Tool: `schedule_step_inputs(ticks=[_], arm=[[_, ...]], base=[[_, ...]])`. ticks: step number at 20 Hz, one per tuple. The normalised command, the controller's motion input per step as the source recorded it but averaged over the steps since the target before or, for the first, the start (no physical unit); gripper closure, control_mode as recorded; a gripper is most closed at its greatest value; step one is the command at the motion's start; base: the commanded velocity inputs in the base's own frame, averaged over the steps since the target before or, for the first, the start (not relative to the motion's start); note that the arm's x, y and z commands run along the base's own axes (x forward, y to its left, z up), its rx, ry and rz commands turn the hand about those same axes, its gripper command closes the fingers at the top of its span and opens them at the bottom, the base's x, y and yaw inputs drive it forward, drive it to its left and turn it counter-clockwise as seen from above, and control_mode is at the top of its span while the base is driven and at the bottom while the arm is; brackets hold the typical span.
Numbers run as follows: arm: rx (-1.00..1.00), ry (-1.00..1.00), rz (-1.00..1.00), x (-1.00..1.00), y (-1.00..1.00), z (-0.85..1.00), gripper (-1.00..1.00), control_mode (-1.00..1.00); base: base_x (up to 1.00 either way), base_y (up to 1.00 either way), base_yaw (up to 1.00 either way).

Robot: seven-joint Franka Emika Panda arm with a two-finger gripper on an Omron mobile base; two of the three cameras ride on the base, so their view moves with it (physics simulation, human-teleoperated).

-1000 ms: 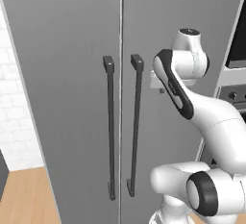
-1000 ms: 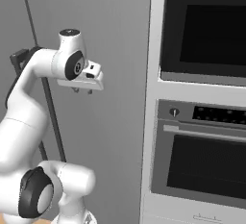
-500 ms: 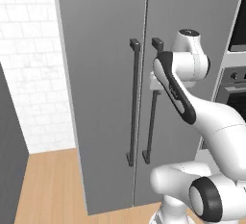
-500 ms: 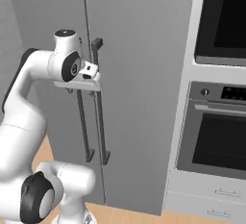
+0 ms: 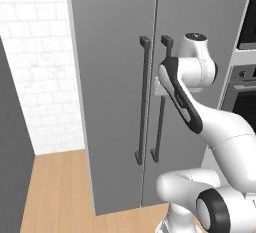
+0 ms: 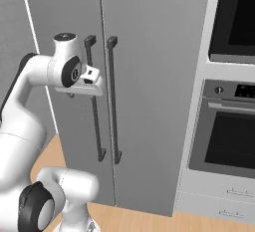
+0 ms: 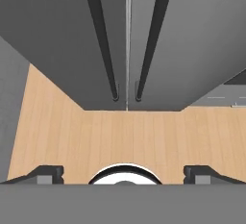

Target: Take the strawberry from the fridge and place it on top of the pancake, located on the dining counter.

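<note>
The fridge (image 5: 115, 77) (image 6: 149, 76) is a tall grey cabinet, and both of its doors are shut. Two long dark bar handles (image 5: 144, 102) (image 6: 113, 101) (image 7: 103, 35) run down beside the centre seam. My gripper (image 6: 79, 94) (image 7: 124, 172) hangs just in front of the handles at about their upper third and points down toward the floor. Its fingertips (image 7: 45, 172) stand far apart with nothing between them, so it is open. The strawberry is hidden behind the shut doors. The pancake and the dining counter are out of view.
Wall ovens (image 6: 229, 141) (image 5: 245, 92) are stacked right of the fridge, with white drawers (image 6: 219, 196) beneath them. A white tiled wall (image 5: 35, 52) and a dark grey panel (image 5: 10, 152) lie to the left. Light wood floor (image 5: 55, 192) (image 7: 129, 136) runs in front.
Both base views have shifted as a whole, so the camera has moved: the fridge now sits further right in the left view, with tiled wall showing. The arm keeps much the same pose.
</note>
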Motion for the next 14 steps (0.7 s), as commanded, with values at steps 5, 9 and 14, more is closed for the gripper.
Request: schedule_step_inputs(ticks=[5, 9, 14], arm=[[0.00, 0.00, 0.00, 0.00, 0.00, 0.00, -1.00, 1.00], [0.00, 0.00, 0.00, 0.00, 0.00, 0.00, -1.00, 1.00], [0.00, 0.00, 0.00, 0.00, 0.00, 0.00, -1.00, 1.00]], base=[[-0.10, -0.10, 0.00], [-0.31, -0.15, 0.00], [0.14, -0.09, 0.00]])
